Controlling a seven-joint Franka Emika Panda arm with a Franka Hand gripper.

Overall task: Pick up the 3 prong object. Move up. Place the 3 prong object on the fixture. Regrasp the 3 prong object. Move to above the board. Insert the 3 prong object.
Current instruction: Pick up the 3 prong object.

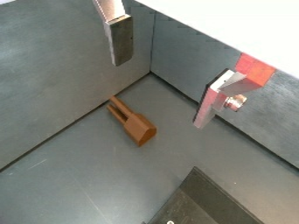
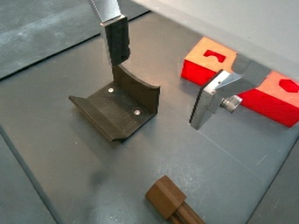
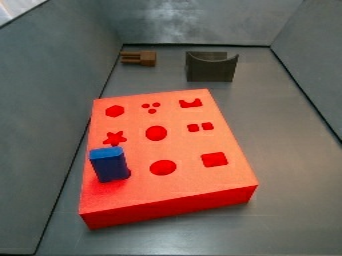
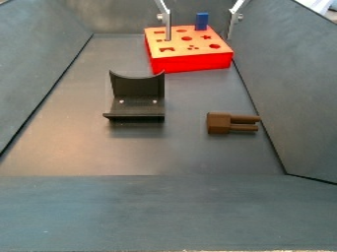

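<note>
Hanging well above the grey floor (image 4: pixel 79 148) with nothing between its fingers: the gripper (image 1: pixel 170 74), silver plates spread wide apart in both wrist views, one finger (image 2: pixel 115 39) with its dark pad facing inward, its partner (image 2: pixel 214 101) carrying a round screw head. Seen only as two thin fingertips at the far top edge in a side view (image 4: pixel 198 8), straddling the space above the board.

Lying flat on the floor, untouched: the 2 prong object (image 1: pixel 132 122), brown and wood-coloured, well below the spread fingers. In a side view (image 4: pixel 232 122), at about 3 o'clock from the fixture (image 4: pixel 134 96), near but apart, prongs pointing toward the right wall. In a side view (image 3: pixel 138 57), at 9 o'clock from the fixture (image 3: pixel 210 65), close to the far wall.

Standing on its base plate: the fixture (image 2: pixel 117 107), dark grey, curved notch in its top.

Resting on the floor: the board (image 3: pixel 167 160), bright red, shaped holes in its top, with a blue cuboid (image 3: pixel 108 164) upright near its 8 o'clock edge.
</note>
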